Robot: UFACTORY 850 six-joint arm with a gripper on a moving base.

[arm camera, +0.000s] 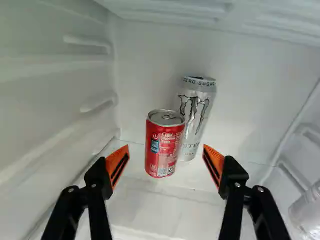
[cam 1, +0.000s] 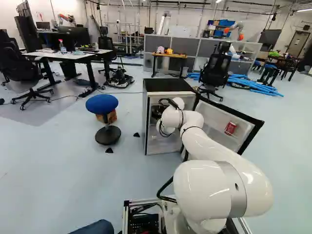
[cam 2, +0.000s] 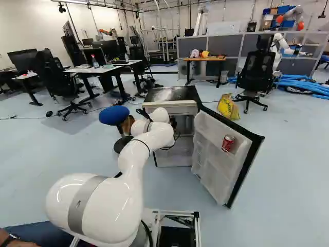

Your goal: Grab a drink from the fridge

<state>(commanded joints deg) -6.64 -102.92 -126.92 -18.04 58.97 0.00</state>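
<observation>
My gripper (cam 1: 157, 113) reaches into the open white fridge (cam 2: 171, 108), mostly hidden by the arm's wrist in the left base view. Seen in the wrist view, the gripper (arm camera: 165, 154) is open, its orange-padded fingers wide apart. A short red can (arm camera: 164, 144) stands upright ahead of the gap between the fingertips, touching neither pad. Behind it, partly covered by it, is a taller silver can (arm camera: 197, 112). Another red can (cam 2: 227, 143) sits in a shelf of the fridge door (cam 2: 218, 154), outside the main compartment.
Fridge side walls flank the gripper, with ridges (arm camera: 90, 42) along them. A clear container (arm camera: 307, 212) is beside one finger. The door stands swung out to the arm's right. A blue stool (cam 1: 102, 104) is left of the fridge; an office chair (cam 1: 216, 70) is behind.
</observation>
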